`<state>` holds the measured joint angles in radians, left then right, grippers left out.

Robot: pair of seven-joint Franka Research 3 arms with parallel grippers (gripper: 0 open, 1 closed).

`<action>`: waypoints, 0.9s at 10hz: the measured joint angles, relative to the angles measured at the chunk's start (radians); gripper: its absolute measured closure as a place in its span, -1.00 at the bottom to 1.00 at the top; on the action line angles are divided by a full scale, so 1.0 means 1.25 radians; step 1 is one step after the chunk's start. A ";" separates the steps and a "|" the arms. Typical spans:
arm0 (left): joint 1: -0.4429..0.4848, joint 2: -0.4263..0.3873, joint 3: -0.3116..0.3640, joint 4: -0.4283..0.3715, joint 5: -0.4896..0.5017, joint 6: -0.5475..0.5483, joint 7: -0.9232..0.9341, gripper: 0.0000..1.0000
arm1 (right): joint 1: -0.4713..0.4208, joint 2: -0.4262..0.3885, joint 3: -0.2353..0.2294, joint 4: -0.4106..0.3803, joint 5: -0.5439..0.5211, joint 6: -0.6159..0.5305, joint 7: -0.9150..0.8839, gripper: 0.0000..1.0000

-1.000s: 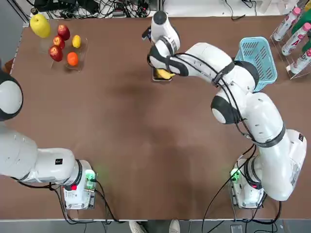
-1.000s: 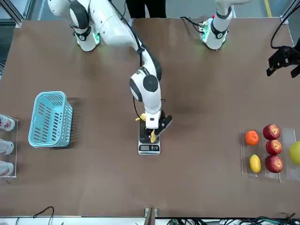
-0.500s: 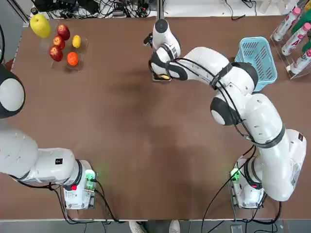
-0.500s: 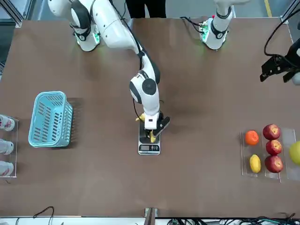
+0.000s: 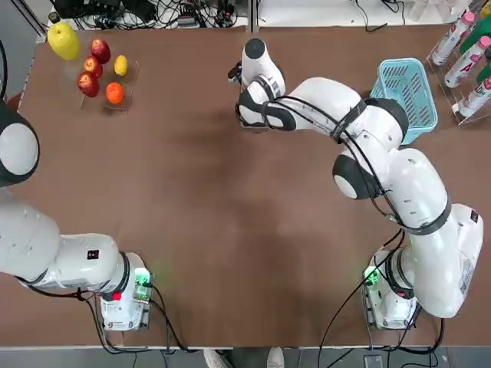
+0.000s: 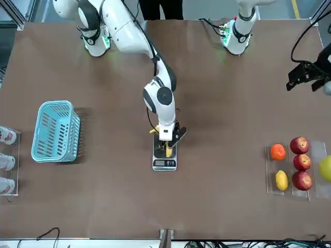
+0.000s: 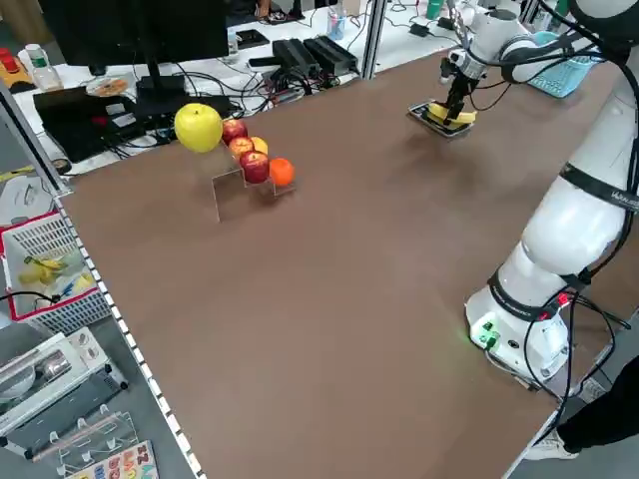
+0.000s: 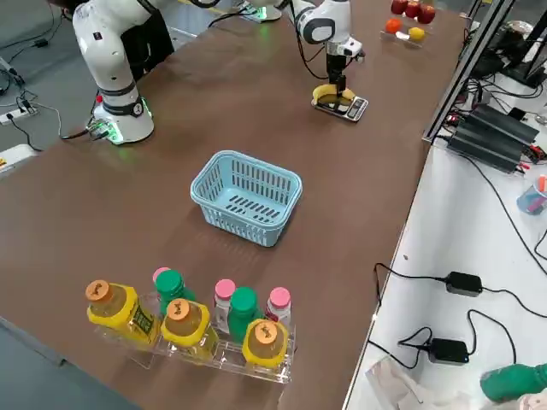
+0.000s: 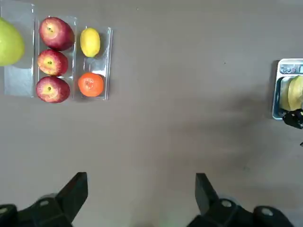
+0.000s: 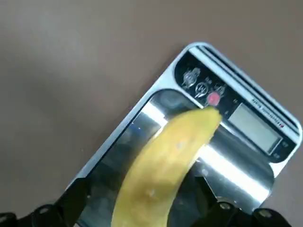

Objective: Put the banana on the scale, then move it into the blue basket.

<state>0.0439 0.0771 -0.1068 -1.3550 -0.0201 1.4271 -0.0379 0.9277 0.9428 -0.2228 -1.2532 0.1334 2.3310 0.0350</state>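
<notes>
Banana [image 10: 163,175], smooth yellow, lies along scale [image 10: 246,156]; right hand [image 6: 168,146] seemingly released astride it.

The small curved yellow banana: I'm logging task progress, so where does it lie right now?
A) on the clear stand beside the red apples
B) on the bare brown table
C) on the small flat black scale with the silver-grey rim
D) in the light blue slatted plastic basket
C: the small curved yellow banana lies along the small flat black scale, with the right gripper directly over it.
</notes>
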 joint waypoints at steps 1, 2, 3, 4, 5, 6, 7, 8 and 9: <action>0.000 0.000 0.000 0.000 0.000 0.000 -0.001 -1.00 | 0.004 -0.002 0.002 -0.011 0.000 0.010 -0.001 -0.97; 0.000 0.000 0.000 0.000 0.000 0.000 -0.001 -1.00 | 0.006 -0.007 0.005 -0.025 -0.001 0.030 -0.001 -0.86; 0.000 0.000 0.000 0.000 0.000 0.000 -0.001 -1.00 | 0.007 -0.013 0.005 -0.037 -0.001 0.044 0.000 -0.71; 0.000 0.000 0.000 0.000 0.000 0.000 -0.001 -1.00 | 0.006 -0.021 0.005 -0.042 0.000 0.045 0.001 -0.43; 0.001 0.000 0.000 0.001 0.000 0.000 -0.001 -1.00 | 0.005 -0.026 0.006 -0.043 0.001 0.045 0.005 -0.07; 0.002 0.000 0.001 0.002 0.000 0.000 -0.001 -1.00 | 0.002 -0.034 0.004 -0.043 0.002 0.042 0.017 0.23; 0.003 0.000 0.001 0.003 0.000 0.000 -0.001 -1.00 | -0.012 -0.051 0.000 -0.041 0.002 0.023 0.027 0.32; 0.003 0.000 0.001 0.003 0.000 0.000 -0.001 -1.00 | -0.043 -0.086 -0.004 -0.041 0.002 -0.021 0.024 0.33; 0.003 0.000 0.001 0.003 0.000 0.000 -0.001 -1.00 | -0.091 -0.137 -0.007 -0.044 0.001 -0.086 -0.013 0.44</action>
<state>0.0476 0.0770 -0.1050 -1.3508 -0.0206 1.4272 -0.0397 0.8144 0.7718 -0.2315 -1.3076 0.1351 2.2234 0.0191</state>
